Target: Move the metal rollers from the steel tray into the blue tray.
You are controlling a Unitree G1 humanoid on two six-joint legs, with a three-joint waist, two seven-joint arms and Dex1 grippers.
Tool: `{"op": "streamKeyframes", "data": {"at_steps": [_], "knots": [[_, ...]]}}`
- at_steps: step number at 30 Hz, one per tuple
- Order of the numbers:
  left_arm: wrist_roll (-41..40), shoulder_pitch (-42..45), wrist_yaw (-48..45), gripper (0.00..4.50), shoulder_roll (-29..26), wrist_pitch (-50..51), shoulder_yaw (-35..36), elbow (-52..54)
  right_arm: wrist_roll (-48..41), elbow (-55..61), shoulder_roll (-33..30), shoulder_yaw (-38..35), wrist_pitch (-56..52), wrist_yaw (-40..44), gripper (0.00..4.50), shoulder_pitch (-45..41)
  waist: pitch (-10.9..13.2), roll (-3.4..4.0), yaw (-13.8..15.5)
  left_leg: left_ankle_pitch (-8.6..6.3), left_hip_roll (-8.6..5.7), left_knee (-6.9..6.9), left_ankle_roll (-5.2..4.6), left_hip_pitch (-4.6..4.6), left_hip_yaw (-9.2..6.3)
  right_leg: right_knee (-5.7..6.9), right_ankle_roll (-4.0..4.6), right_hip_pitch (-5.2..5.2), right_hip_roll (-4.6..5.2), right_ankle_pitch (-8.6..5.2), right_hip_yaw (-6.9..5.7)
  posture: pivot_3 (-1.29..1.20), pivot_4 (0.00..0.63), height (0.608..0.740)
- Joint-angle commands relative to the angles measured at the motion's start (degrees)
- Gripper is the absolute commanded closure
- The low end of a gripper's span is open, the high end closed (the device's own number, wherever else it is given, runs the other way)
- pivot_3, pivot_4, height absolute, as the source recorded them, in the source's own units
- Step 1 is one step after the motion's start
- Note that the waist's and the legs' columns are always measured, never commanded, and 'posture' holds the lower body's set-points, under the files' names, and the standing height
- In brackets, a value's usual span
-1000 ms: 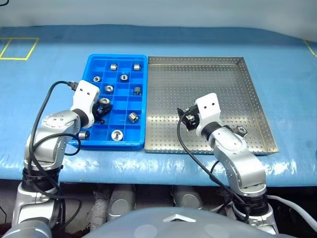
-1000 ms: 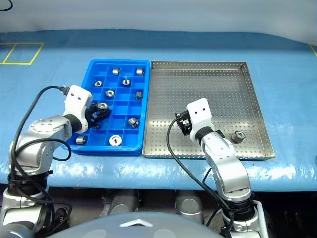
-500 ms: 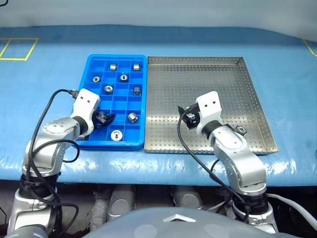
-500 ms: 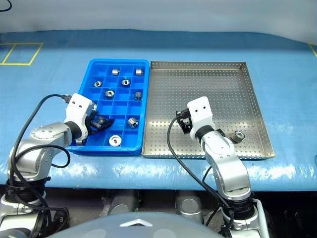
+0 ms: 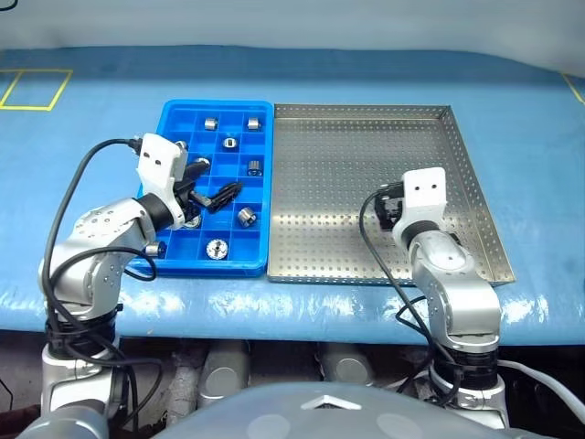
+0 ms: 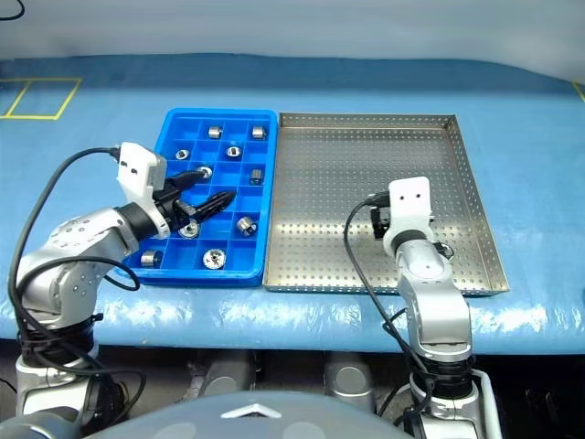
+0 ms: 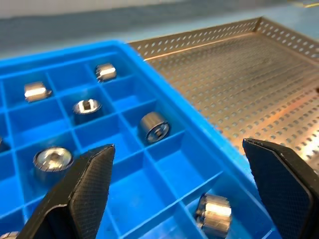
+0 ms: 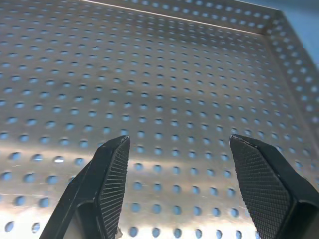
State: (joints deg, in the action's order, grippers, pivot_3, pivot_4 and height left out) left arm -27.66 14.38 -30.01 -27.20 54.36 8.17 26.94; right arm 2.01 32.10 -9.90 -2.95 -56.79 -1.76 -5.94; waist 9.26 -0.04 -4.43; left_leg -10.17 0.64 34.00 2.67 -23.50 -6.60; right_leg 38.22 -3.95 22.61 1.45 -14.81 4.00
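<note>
The blue tray (image 5: 174, 114) lies left of the steel tray (image 5: 366, 112). Several metal rollers (image 5: 245, 216) sit singly in the blue tray's compartments, and the left wrist view shows them close up (image 7: 154, 126). My left gripper (image 5: 219, 178) hovers open over the middle of the blue tray, holding nothing. Over the middle of the steel tray, my right gripper (image 5: 388, 206) is open above bare perforated floor (image 8: 174, 89). A small dark and silver shape (image 6: 445, 249) beside my right forearm may be a roller, mostly hidden.
Both trays rest on a blue table cover (image 5: 530, 137). Yellow tape marks (image 5: 37, 90) lie at its far left. Black cables loop from both wrists. The table's front edge runs just below the trays.
My left gripper opened, leaving its roller in a front compartment of the blue tray, then rose and swung right. My right gripper moved right across the steel tray.
</note>
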Motion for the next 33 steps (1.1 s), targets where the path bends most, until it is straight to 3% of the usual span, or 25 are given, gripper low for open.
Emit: {"op": "streamKeyframes", "data": {"at_steps": [1,6,21,33], "knots": [[-0.46,1.01,0.09,0.02,0.26,-2.02,-1.3,0.7,2.02,1.94,2.16,-2.83,-0.01,-3.78,1.14,-0.64,0.0,0.0,-0.35,0.0,0.0,0.0,0.0,0.0,0.0,0.01,0.0,0.01,-0.01,0.0,0.0,-0.1,0.15,0.74],[-0.17,1.46,0.54,0.02,0.7,-2.8,-2.98,-0.61,1.3,3.17,9.75,-10.1,1.15,-8.77,1.14,-0.71,-0.01,0.02,-0.58,0.0,0.01,0.03,0.0,0.0,0.0,0.03,-0.01,0.0,-0.01,0.0,0.01,-0.11,0.15,0.74],[0.32,2.07,0.71,0.02,1.2,-4.99,-6.79,-2.38,2.2,6.17,15.55,-12.93,0.04,-11.91,1.14,5.66,-0.05,0.1,-1.93,0.0,0.0,0.06,0.0,0.0,0.03,0.03,0.01,0.01,0.01,0.0,0.03,-0.14,0.15,0.74],[0.41,2.51,0.97,0.02,1.23,-5.75,-7.57,-3.37,-4.27,1.28,18.18,-15.43,-0.61,-10.95,1.14,4.39,-0.06,0.11,-2.68,-0.01,0.0,0.03,-0.02,-0.01,0.03,0.02,0.01,0.02,-0.01,-0.01,0.03,-0.13,0.15,0.74]]}}
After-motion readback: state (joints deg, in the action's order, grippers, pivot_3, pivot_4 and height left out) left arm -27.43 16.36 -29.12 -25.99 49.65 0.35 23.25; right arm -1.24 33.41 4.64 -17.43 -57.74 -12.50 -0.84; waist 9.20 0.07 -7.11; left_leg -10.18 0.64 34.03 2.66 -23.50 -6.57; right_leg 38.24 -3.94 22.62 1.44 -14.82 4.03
